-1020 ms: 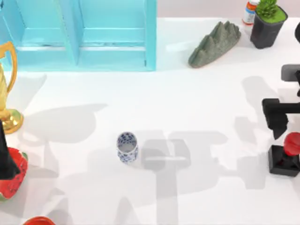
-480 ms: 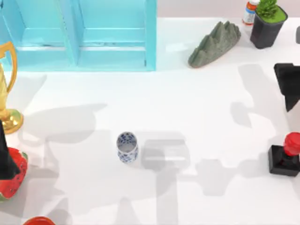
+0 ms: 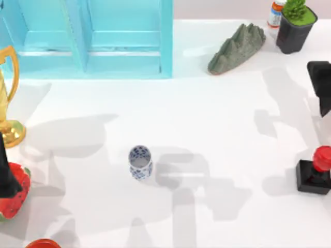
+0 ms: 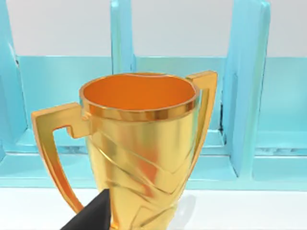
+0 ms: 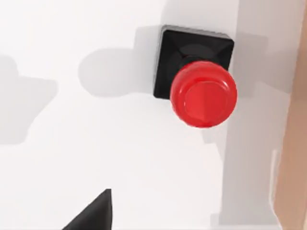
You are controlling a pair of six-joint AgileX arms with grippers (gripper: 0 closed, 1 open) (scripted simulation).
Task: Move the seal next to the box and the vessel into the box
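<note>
**Seal and vessel both on the tabletop, neither grasped**

In the top view you see the seal point(image 3: 315, 174) at the right edge of the frame, just below mid-height, standing upright on the white tabletop point(image 3: 217, 119). Its black square base sits flat and its red knob points up. Nothing touches it.

The vessel point(image 3: 140, 162) stands upright left of centre, in the lower half of the frame, mouth open upward. It is well apart from the seal and from every other object.

The box point(image 3: 88, 39) is the turquoise one filling the upper left of the top view, with dividers splitting it into compartments. The vessel sits below it on open tabletop, well apart from its front wall.

Your right arm point(image 3: 321, 85) shows as a black block at the right edge, above the seal and not touching it. In the right wrist view you look down on the seal point(image 5: 196, 81); a black fingertip point(image 5: 93, 213) shows at the lower edge, apart from it. You cannot tell whether this end effector is released or clenched.

Your left arm point(image 3: 7, 173) is at the left edge, lower half, beside a trophy point(image 3: 7, 98). The left wrist view faces the trophy point(image 4: 139, 148) with the box point(image 4: 249, 96) behind it. That end effector's state cannot be told either.

Upper right: a grey rock point(image 3: 237, 48) and a potted plant point(image 3: 295, 26).
</note>
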